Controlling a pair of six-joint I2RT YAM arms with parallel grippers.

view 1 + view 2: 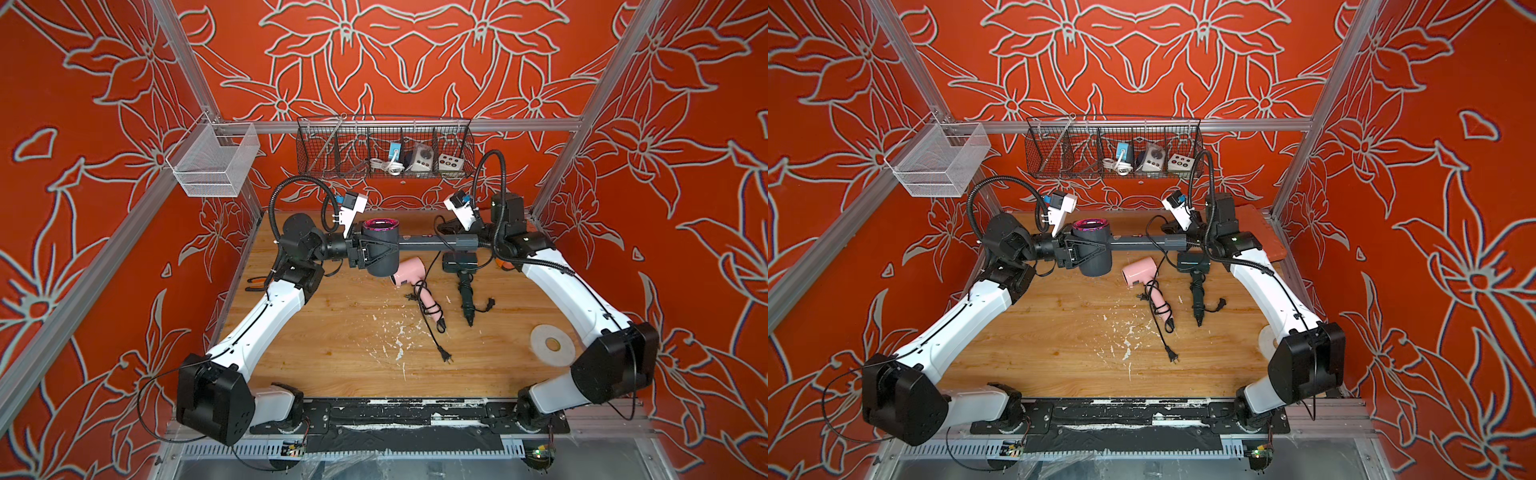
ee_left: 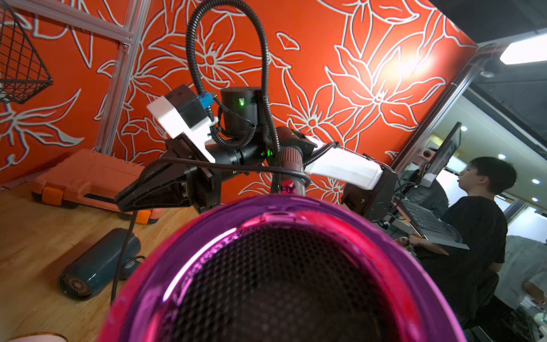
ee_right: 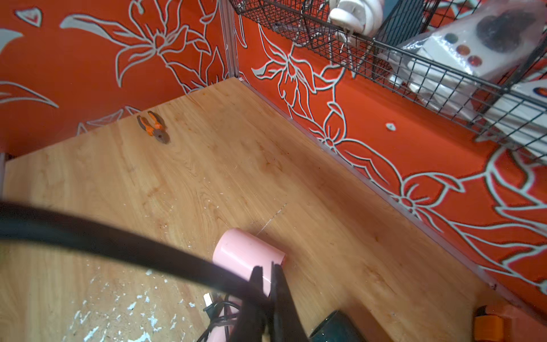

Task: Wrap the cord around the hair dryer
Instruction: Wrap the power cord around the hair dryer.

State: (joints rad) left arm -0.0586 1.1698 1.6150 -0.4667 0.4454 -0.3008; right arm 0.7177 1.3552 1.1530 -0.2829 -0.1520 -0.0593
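Straddling the hair dryer [image 1: 424, 243], left gripper [image 1: 388, 251] clamps its barrel — right gripper [image 3: 266, 275] (pressed together) pinches the cord [image 3: 118, 239].

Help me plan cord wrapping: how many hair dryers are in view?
3. A grey hair dryer is held up by the left tool; a pink hair dryer lies mid-table; a dark teal hair dryer lies beside it, nearer the right arm. None seems hidden.

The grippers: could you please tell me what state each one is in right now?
Left gripper: closed around the grey hair dryer, holding it.
Right gripper: shut on the black cord.
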